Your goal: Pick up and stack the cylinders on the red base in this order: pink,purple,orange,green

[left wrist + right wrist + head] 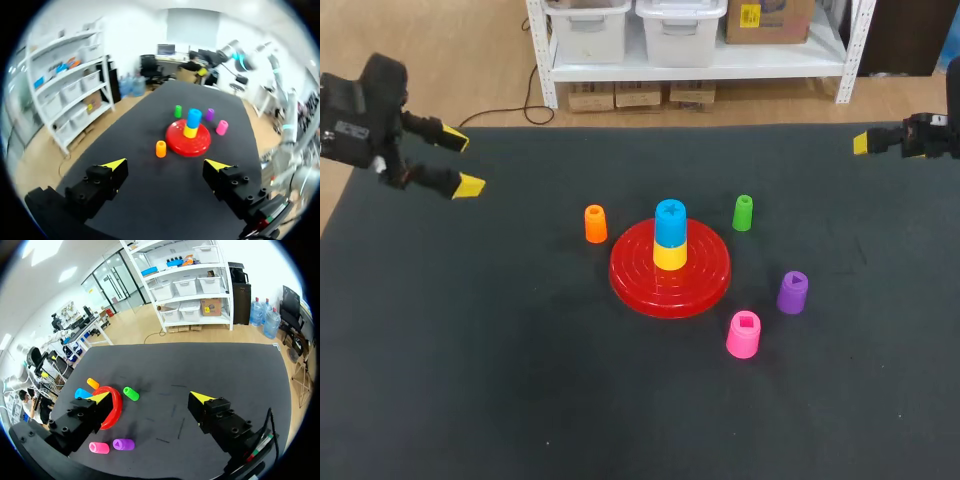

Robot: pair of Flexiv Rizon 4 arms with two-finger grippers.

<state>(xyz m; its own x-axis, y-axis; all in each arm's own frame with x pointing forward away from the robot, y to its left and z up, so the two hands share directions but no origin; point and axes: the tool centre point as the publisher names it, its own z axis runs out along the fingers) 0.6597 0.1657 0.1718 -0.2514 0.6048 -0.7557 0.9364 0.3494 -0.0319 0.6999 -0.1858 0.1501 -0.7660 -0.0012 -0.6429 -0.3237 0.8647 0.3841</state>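
Observation:
The red base sits mid-table with a yellow cylinder and a blue one stacked on it. The orange cylinder stands left of the base and the green one at its far right. The purple cylinder and the pink one stand near the base's front right. My left gripper hovers open over the far left, well short of the orange cylinder. At the far right edge my right gripper is open and empty, with the green cylinder off to its left.
The dark mat covers the whole table. All the cylinders cluster around the base, and the mat's front half and left side are bare. Both arms stay at the table's far corners.

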